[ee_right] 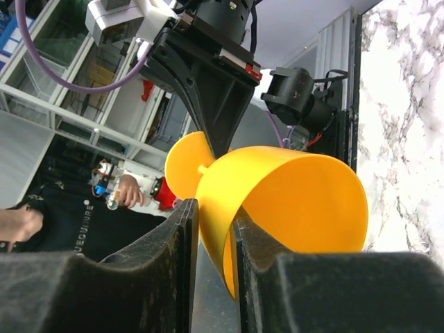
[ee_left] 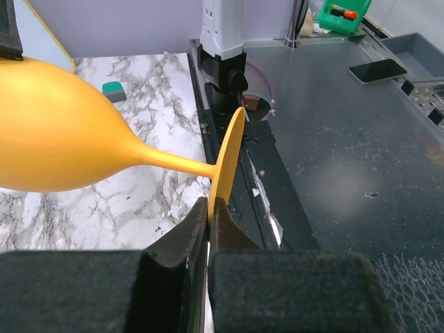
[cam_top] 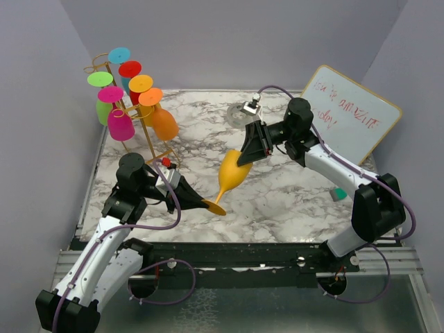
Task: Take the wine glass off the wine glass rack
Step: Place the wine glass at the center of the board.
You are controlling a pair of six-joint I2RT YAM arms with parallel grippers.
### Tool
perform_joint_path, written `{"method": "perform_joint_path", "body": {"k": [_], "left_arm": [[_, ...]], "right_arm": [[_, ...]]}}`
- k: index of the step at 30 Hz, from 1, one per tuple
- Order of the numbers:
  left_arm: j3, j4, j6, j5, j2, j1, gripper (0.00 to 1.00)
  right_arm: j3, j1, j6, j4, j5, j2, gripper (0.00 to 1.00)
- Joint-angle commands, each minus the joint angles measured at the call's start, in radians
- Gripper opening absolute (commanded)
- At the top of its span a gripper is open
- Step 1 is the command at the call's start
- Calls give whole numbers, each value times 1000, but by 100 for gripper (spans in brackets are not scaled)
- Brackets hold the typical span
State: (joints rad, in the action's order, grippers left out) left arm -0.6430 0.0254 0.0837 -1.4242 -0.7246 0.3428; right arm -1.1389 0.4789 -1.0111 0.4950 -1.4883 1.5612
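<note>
A yellow-orange wine glass (cam_top: 231, 173) hangs tilted in the air between my two arms, off the rack. My left gripper (cam_top: 201, 202) is shut on the edge of its round foot (ee_left: 229, 159), with the stem and bowl (ee_left: 62, 132) reaching away toward my right gripper. My right gripper (cam_top: 243, 158) straddles the bowl's rim (ee_right: 298, 201), one finger outside and one inside, both pressed close against the thin wall. The gold wire wine glass rack (cam_top: 149, 135) stands at the back left with several coloured glasses hanging upside down from its arms.
A whiteboard (cam_top: 350, 114) with red writing leans at the back right. A small clear object with a clip (cam_top: 244, 111) lies behind the right gripper. A teal eraser (cam_top: 338, 194) lies by the right arm. Grey walls enclose the marble table (cam_top: 291, 201).
</note>
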Motion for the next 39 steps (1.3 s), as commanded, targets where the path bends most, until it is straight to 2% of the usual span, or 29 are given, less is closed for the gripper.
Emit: {"method": "perform_joint_path", "body": {"k": [1,4,10,15,17,20,26,29,35,38,39], "left_arm": [[-12,-17,26,19,2,2,0],[-12,-12,24,28,10,2,0],[-10,-2,22,29,19,2,0],[-13,21,23,31,10,2,4],[-12,30,28,31,9,2,17],[-11,44,46,34,12,2,31],[-11,74,70,74,34,2,45],[-13,98,80,109,52,2,51],[-14,140,82,234,105,2,62],[-13,163,80,328,137,2,73],[-12,172,80,355,146,2,80]], "right_arm": [[3,10,21,-28,-48,-30,25],[1,10,25,-34,-47,-32,21],[-7,11,31,-37,-43,-30,1],[-9,10,38,-38,-37,-37,1],[-7,10,44,-40,-36,-39,1],[-7,10,57,-53,-35,-37,1],[-10,11,99,-90,-27,-38,0],[-41,10,216,-229,-6,-32,0],[-146,11,512,-652,62,1,1],[-170,10,574,-735,99,9,0],[-174,11,588,-753,118,11,0]]}}
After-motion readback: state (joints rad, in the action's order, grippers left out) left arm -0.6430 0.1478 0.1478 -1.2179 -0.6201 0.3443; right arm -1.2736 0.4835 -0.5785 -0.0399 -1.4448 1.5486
